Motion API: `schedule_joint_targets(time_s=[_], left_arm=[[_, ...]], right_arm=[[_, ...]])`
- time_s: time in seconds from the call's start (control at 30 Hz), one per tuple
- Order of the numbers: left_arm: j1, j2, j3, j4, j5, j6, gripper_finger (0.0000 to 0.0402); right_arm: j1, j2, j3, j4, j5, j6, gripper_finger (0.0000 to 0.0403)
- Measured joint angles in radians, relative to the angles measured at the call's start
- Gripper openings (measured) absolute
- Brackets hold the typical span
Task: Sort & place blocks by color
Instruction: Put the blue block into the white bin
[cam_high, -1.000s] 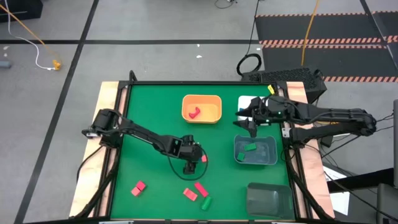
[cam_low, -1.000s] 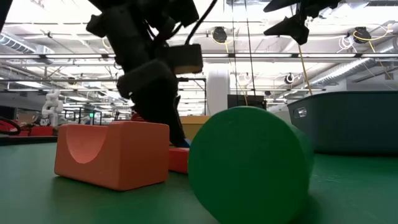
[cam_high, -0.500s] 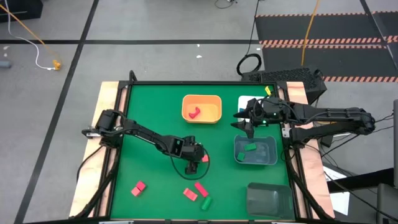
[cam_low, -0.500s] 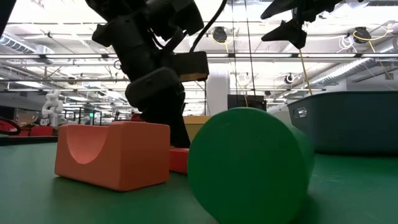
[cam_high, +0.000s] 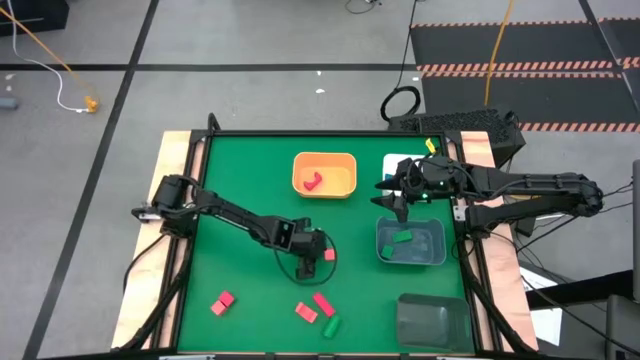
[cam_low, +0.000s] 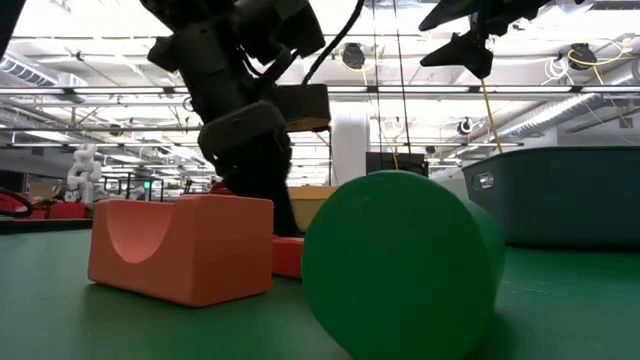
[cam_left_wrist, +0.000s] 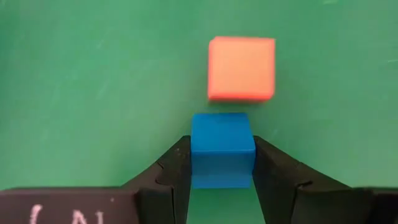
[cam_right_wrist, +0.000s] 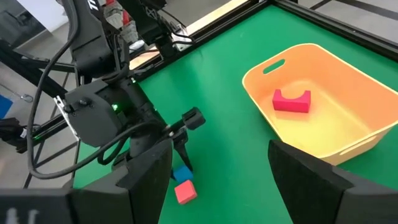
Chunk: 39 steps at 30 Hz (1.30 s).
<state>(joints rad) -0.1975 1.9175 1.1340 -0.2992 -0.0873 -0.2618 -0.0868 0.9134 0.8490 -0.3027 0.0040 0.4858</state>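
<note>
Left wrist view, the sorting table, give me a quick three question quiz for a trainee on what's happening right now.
1. True or false: the left gripper has its fingers against both sides of the blue cube.
2. Which block lies just beyond that cube? A) green cylinder B) red cube C) blue bar
3. Fill in: the orange bin holds one ___ block.

Key: 1 true; 2 B; 3 red.
</note>
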Motion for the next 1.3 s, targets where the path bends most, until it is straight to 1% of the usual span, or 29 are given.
schedule_joint_targets(time_s=[0.07, 0.17, 0.33, 0.4, 0.47, 0.53, 0.6, 0.67, 0.7, 0.8, 0.9, 1.0, 1.13, 1.3], left_arm=[[0.009, -0.031, -0.004, -0.037, 0.000, -0.021, 0.0134], [0.020, -0.090, -0.002, -0.039, -0.022, -0.033, 0.0134], [0.034, -0.209, -0.001, -0.023, -0.121, -0.026, 0.0134], [0.041, -0.250, 0.000, 0.030, -0.164, -0.007, 0.0134], [0.044, -0.286, 0.000, 0.048, -0.215, 0.025, 0.0134], [0.047, -0.301, 0.001, 0.129, -0.252, 0.059, 0.0134], [0.048, -0.309, -0.001, 0.178, -0.264, 0.075, 0.0134], [0.048, -0.303, 0.002, 0.265, -0.265, 0.091, 0.0134], [0.047, -0.303, 0.002, 0.282, -0.267, 0.103, 0.0134], [0.050, -0.290, 0.000, 0.329, -0.282, 0.126, 0.0134], [0.053, -0.284, 0.000, 0.354, -0.289, 0.126, 0.0134], [0.057, -0.276, 0.002, 0.406, -0.292, 0.129, 0.0134], [0.058, -0.272, 0.000, 0.414, -0.288, 0.129, 0.0134], [0.059, -0.273, 0.000, 0.407, -0.289, 0.133, 0.0134]], right_arm=[[0.000, 0.000, 0.000, 0.001, 0.000, 0.000, 0.0256], [0.000, 0.000, 0.000, 0.010, 0.000, 0.027, 0.0256], [-0.001, 0.000, 0.000, 0.014, -0.004, 0.217, 0.0256], [-0.001, 0.000, -0.007, 0.024, -0.004, 0.287, 0.0256], [-0.003, 0.000, -0.027, 0.052, -0.008, 0.382, 0.0256], [-0.005, 0.000, -0.052, 0.096, -0.033, 0.494, 0.0256], [-0.005, 0.015, -0.088, 0.162, -0.092, 0.584, 0.0256], [-0.005, 0.025, -0.130, 0.257, -0.181, 0.665, 0.0256], [-0.005, 0.040, -0.152, 0.308, -0.216, 0.704, 0.0256], [-0.003, 0.074, -0.209, 0.504, -0.271, 0.782, 0.0258], [-0.003, 0.118, -0.239, 0.630, -0.293, 0.823, 0.0267], [-0.003, 0.182, -0.259, 0.689, -0.295, 0.842, 0.0275], [-0.003, 0.255, -0.256, 0.786, -0.296, 0.848, 0.0282], [-0.003, 0.330, -0.254, 0.921, -0.295, 0.880, 0.0281]])
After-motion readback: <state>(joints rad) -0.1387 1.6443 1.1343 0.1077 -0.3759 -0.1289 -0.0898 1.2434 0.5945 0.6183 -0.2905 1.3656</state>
